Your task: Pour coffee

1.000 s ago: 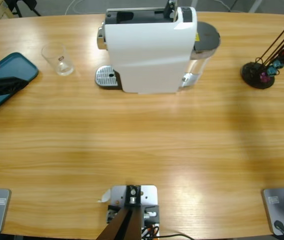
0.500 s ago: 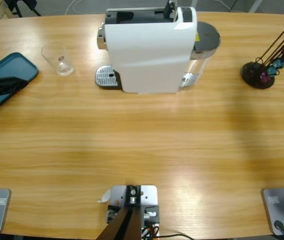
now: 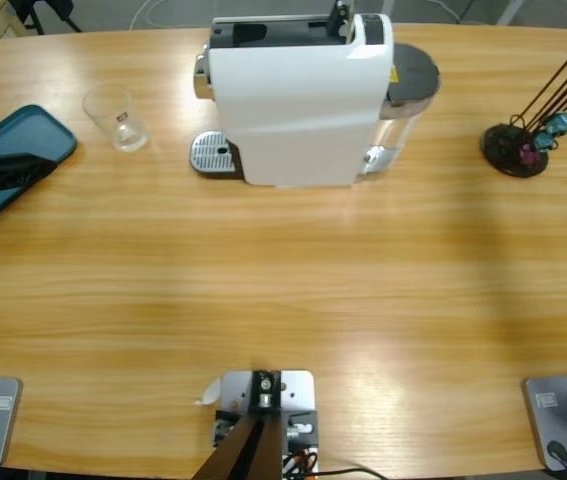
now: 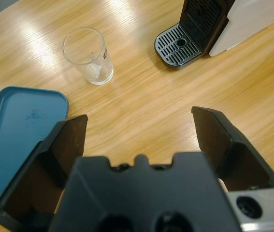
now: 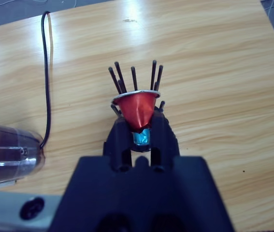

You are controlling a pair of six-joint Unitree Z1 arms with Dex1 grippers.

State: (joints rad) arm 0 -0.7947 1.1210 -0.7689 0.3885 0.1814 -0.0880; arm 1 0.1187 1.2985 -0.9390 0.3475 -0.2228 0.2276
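The long wooden table [image 3: 283, 290] lay bare across its near half. The white coffee machine [image 3: 298, 95] stood at the far edge's middle, its drip tray [image 3: 213, 155] jutting toward the left. A blue tray [image 3: 3, 165] sat at the left edge, the left gripper [image 4: 139, 130] over it, jaws wide apart. A clear glass [image 3: 115, 118] stood between tray and machine. The right gripper [image 5: 141, 128] clamped a red capsule [image 5: 137, 108] above the black rack [image 3: 515, 150] near the right edge.
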